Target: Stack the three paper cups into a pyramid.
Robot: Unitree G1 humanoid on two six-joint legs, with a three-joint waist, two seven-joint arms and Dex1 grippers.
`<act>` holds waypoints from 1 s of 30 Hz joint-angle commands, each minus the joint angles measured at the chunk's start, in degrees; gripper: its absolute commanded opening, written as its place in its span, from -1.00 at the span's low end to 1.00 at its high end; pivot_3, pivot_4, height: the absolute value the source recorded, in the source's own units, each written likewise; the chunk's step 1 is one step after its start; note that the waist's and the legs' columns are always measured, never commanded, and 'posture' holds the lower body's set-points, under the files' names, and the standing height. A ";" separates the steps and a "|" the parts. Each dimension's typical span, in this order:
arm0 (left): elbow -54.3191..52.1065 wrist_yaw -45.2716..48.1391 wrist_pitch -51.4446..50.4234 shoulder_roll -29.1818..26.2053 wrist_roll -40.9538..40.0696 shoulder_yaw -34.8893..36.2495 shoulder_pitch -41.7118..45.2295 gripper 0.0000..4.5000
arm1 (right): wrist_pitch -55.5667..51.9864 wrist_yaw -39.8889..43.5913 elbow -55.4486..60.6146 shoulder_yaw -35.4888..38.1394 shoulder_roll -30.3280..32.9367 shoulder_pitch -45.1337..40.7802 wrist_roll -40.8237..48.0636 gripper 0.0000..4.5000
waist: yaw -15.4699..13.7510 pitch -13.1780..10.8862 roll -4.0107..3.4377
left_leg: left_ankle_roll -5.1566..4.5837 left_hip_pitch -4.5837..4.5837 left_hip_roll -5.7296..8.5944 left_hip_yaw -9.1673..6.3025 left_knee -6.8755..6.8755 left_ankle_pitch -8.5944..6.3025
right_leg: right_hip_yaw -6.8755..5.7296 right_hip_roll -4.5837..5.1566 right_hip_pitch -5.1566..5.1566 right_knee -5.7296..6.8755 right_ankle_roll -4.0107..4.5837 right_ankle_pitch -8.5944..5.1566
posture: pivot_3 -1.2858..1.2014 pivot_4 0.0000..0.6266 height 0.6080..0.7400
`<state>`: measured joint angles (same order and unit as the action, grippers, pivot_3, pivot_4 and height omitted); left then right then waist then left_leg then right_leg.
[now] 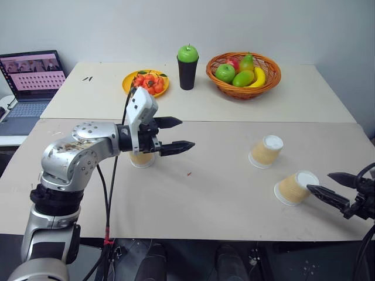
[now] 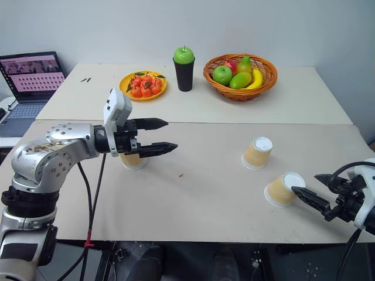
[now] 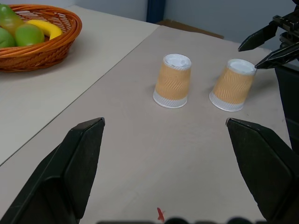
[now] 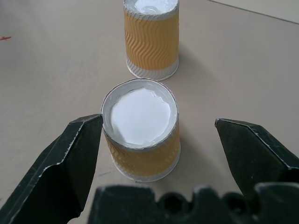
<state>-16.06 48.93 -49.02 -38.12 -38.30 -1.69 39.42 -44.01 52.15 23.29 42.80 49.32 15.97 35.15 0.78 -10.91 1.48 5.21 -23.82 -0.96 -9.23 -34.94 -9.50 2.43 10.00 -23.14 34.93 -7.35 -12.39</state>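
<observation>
Standing wide apart, the right gripper (image 4: 154, 154) fingers (image 4: 65, 172), flanking the nearest paper cup (image 4: 140, 135) without touching it. Sitting upturned on its rim between those fingers, white base facing up, probably lined up as the first pick for the pyramid. Waiting just beyond the fingertips, a second cup (image 4: 152, 37), likewise upturned, near enough to serve as one of the two lower cups.

Hanging wide too, the left gripper (image 1: 173, 136) fingers (image 3: 70, 172), holding nothing, hovering above the bench (image 1: 222, 193). Resting under and behind those fingers, the third cup (image 1: 142, 158), partly hidden by the wrist, well apart from the other two; likely needing to be brought nearer before any stacking.

Counting on the bench: three tan cups, none stacked yet. Lying far past both sets of fingers: one black cup (image 1: 187, 71) topped with one green apple (image 1: 188, 53), one fruit basket (image 1: 243, 69), one yellow plate (image 1: 146, 82) of red fruit, one laptop (image 1: 32, 79).
</observation>
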 commanded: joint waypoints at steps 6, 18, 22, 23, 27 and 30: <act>-1.74 -0.51 0.68 -0.65 0.44 1.28 0.17 0.98 | -0.88 -2.75 2.92 -4.20 -0.78 -1.89 2.56 1.00 | 0.08 0.00 0.00 | 0.00 0.01 0.00 0.00 -0.01 0.00 | 0.00 0.00 0.00 0.01 0.02 -0.01 | 0.03 -0.52 0.99; -3.59 -1.79 -0.08 -1.48 0.21 1.86 -0.55 0.99 | 2.02 -3.85 -2.60 -10.99 -0.16 -7.36 -0.27 0.89 | 0.04 0.00 0.00 | 0.00 0.01 0.00 -0.01 0.02 0.00 | 0.00 0.00 -0.01 0.02 -0.03 0.02 | 0.03 -0.52 0.99; -4.33 -2.20 -0.52 -2.05 -0.14 2.31 -0.83 1.00 | 2.98 -3.63 -3.76 -12.16 0.27 -7.99 -1.56 0.47 | 0.07 0.00 0.00 | 0.00 0.02 0.00 -0.01 0.00 0.00 | 0.00 0.00 -0.01 0.02 -0.16 0.09 | 0.03 -0.52 0.99; -4.60 -2.34 -0.72 -2.21 -0.32 2.46 -0.91 1.00 | 3.21 -3.56 -3.74 -12.31 0.60 -8.02 -1.91 0.32 | 0.07 0.00 0.00 | 0.00 0.02 0.00 0.00 0.00 0.00 | 0.00 0.00 -0.01 0.02 -0.16 0.09 | 0.03 -0.52 0.99; -5.64 -2.55 -1.73 -3.35 -1.21 3.36 -1.76 1.00 | 0.90 -4.29 -2.97 -12.52 2.84 -11.68 -0.86 0.32 | 0.16 -0.01 -0.01 | 0.00 0.01 0.00 0.00 0.01 0.00 | 0.00 0.00 -0.01 0.01 -0.16 0.09 | 0.03 -0.52 0.99; -6.90 -2.06 -2.71 -4.74 -1.94 4.43 -3.38 1.00 | -4.44 -6.90 -1.04 -14.14 5.76 -19.16 1.53 0.32 | 0.77 -0.03 -0.06 | 0.00 0.02 -0.01 0.01 0.00 0.00 | 0.02 0.00 -0.04 0.04 -0.15 0.10 | 0.03 -0.52 0.99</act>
<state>-20.60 46.54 -51.42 -41.76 -38.83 0.55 36.42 -46.04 46.69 19.31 28.12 53.07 -0.07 34.91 1.55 -10.94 1.43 5.21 -23.78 -0.97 -9.21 -34.94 -9.50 2.45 10.00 -23.18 34.98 -7.49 -12.29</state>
